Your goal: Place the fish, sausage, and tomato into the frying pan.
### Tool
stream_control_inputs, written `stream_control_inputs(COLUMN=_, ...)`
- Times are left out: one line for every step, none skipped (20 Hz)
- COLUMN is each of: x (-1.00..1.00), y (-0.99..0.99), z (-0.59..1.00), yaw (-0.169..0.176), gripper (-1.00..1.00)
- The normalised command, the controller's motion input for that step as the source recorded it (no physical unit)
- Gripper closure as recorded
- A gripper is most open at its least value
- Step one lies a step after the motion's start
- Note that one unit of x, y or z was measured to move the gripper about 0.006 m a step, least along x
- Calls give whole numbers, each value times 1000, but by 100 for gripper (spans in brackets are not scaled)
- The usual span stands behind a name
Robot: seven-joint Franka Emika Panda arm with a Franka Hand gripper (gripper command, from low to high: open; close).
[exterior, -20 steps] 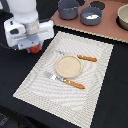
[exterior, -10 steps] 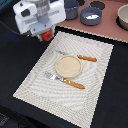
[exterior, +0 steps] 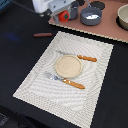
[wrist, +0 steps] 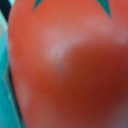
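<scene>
One sausage (exterior: pixel 42 35) is laid lengthwise toward the exterior view's left; the hand's (exterior: pixel 64 16) grip is obscured by the blurred tomato (wrist: pixel 65 65).

no readable text, labels or numbers

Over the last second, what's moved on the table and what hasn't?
The arm with its gripper has travelled from the far left corner of the placemat toward the far side of the exterior view, close to the frying pan, and the tomato now fills the wrist view. The sausage, uncovered, lies beside the placemat. The plate, fork and knife stayed put.
</scene>
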Motion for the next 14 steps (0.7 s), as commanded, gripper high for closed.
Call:
stream_control_inputs(x=1000, y=774, z=640, yaw=0, gripper=100)
stream_control_inputs(x=974, y=803, z=466, yaw=0, gripper=100)
stream_control_inputs(x=946, y=820, z=349, yaw=0, gripper=100)
stream_control_inputs(x=914, y=840, z=200, yaw=0, gripper=100)
stream_control_inputs(x=909, y=846, z=106, yaw=0, gripper=100)
stream_control_inputs(x=906, y=849, z=94, yaw=0, gripper=100)
stream_control_inputs(x=909, y=849, z=83, yaw=0, gripper=100)
stream_control_inputs(x=909, y=846, z=83, yaw=0, gripper=100)
stream_control_inputs(x=903, y=849, z=63, yaw=0, gripper=100)
stream_control_inputs(x=903, y=851, z=49, yaw=0, gripper=100)
stream_control_inputs(x=897, y=854, z=31, yaw=0, gripper=100)
stream_control_inputs(x=891, y=854, z=20, yaw=0, gripper=100)
stream_control_inputs(x=889, y=860, z=9, yaw=0, gripper=100)
stream_control_inputs(x=874, y=863, z=0, yaw=0, gripper=100)
